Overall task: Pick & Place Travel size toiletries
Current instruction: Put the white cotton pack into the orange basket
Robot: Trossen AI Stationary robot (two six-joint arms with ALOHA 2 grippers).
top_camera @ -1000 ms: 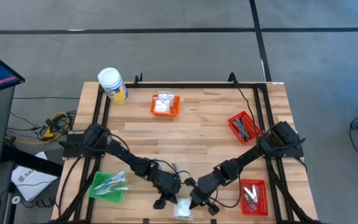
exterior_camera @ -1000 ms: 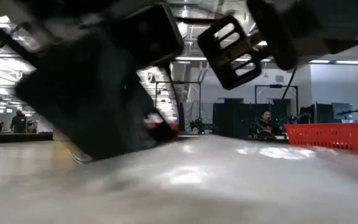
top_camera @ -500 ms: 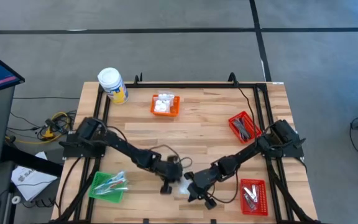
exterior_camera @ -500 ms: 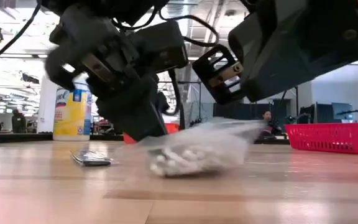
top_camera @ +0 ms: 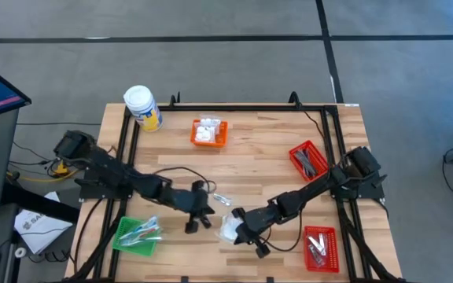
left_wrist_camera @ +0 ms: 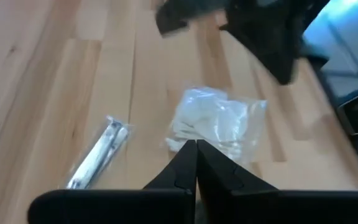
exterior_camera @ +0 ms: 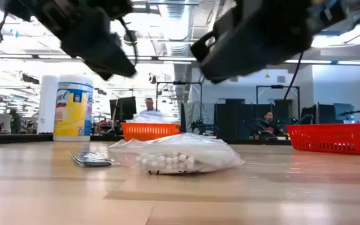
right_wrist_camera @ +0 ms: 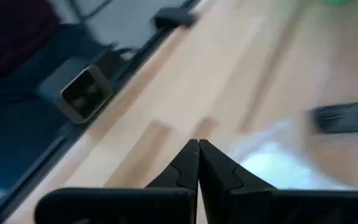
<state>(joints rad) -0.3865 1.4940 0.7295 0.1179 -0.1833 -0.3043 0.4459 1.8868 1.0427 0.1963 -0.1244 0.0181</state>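
Two dark grippers over the near half of the wooden desk [top_camera: 250, 157], both empty. Left to right: green mesh basket [top_camera: 138, 235] of clear-wrapped sticks at the near left corner; white-lidded jar with yellow label [top_camera: 142, 107] standing at the far left corner; left gripper [top_camera: 196, 223] near the desk's middle, fingers pressed together, raised off the wood. Just beside it, slim silvery sachet [top_camera: 220, 198] lying flat. Near the front edge, clear plastic packet of small white lumps [top_camera: 230, 229], [exterior_camera: 179, 154], resting on the wood, touched by neither gripper. Right gripper [top_camera: 242, 234] raised well above that packet's right side, fingers together. Orange mesh basket [top_camera: 209, 132] by the far edge; two red mesh baskets [top_camera: 307, 159] along the right edge.
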